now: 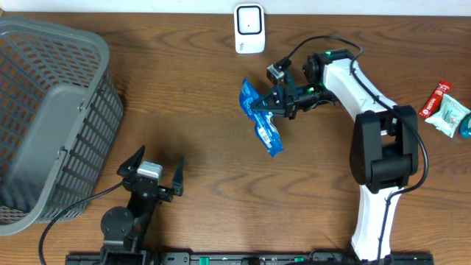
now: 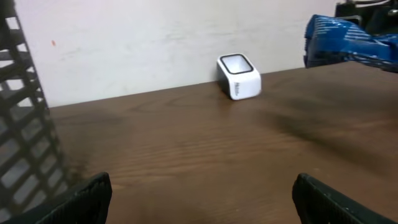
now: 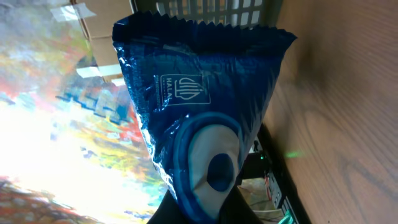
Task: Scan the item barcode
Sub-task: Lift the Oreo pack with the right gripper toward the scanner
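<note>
Blue packet [image 1: 262,121]: pinched in right gripper [image 1: 272,103], held above table, short of scanner [image 1: 249,29]. Left gripper [image 1: 154,168] spread, idle. You risk limp foil twisting and turning barcode away from scanner window, or slipping from thin pinch.

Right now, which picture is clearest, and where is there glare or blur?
Overhead: sharp and evenly lit, with a faint shadow beside the basket. Left wrist: slightly soft; the white scanner is clear enough, but the blue packet at the frame's edge is blurred. Right wrist: the packet is crisp up close, while the background to its left is washed out into bright smears.
</note>
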You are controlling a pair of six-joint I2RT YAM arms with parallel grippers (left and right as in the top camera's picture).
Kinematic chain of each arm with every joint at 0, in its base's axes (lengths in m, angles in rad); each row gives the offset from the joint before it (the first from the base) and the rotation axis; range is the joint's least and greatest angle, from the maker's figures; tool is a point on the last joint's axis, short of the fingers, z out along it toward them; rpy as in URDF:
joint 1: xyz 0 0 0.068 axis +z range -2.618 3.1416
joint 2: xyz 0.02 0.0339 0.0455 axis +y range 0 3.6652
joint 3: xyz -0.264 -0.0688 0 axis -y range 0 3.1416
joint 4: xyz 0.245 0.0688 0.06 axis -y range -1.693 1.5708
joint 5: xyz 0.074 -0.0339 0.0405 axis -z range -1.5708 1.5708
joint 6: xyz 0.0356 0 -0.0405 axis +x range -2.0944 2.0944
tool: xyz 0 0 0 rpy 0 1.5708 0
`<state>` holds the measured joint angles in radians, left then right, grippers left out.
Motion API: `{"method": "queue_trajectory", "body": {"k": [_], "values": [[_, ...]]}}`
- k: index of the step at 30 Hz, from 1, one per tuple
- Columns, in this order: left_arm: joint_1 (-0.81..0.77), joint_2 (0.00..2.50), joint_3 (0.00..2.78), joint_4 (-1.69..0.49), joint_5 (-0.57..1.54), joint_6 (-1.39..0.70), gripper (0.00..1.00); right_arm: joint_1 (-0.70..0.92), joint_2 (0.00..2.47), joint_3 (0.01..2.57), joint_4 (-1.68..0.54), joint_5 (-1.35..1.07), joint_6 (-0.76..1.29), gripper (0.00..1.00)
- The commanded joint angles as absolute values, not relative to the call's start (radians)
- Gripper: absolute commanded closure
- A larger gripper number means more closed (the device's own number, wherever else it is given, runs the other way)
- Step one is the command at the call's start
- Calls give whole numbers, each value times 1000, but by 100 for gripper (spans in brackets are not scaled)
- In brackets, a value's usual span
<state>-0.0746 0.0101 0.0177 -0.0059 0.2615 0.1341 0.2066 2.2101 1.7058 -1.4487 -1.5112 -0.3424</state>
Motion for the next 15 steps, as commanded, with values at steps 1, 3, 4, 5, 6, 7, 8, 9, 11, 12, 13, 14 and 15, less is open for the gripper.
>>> {"method": "queue_trajectory", "body": {"k": [1, 3, 4, 5, 6, 7, 8, 9, 11, 12, 13, 14, 15], "values": [[-77, 2, 4, -44, 279, 133, 7, 202, 2196, 1703, -1443, -1561, -329, 99], [-77, 2, 4, -44, 280, 133, 7, 202, 2196, 1707, -1443, -1561, -325, 99], [-77, 2, 4, -44, 280, 133, 7, 202, 2196, 1709, -1443, -1560, -326, 99], [-77, 2, 4, -44, 280, 133, 7, 202, 2196, 1710, -1439, -1560, -326, 99], [-77, 2, 4, -44, 280, 133, 7, 202, 2196, 1712, -1434, -1560, -326, 99], [-77, 3, 4, -44, 280, 133, 7, 202, 2196, 1713, -1429, -1560, -326, 99], [-77, 4, 4, -44, 280, 133, 7, 202, 2196, 1715, -1424, -1560, -326, 99], [-77, 4, 4, -44, 280, 133, 7, 202, 2196, 1715, -1423, -1560, -326, 99], [-77, 4, 4, -44, 280, 133, 7, 202, 2196, 1715, -1424, -1560, -325, 99], [-77, 4, 4, -44, 280, 133, 7, 202, 2196, 1715, -1424, -1560, -325, 99], [-77, 4, 4, -44, 280, 133, 7, 202, 2196, 1715, -1424, -1560, -325, 99], [-77, 4, 4, -44, 280, 133, 7, 202, 2196, 1715, -1424, -1560, -318, 99], [-77, 4, 4, -44, 280, 133, 7, 202, 2196, 1715, -1424, -1560, -306, 99]]}}
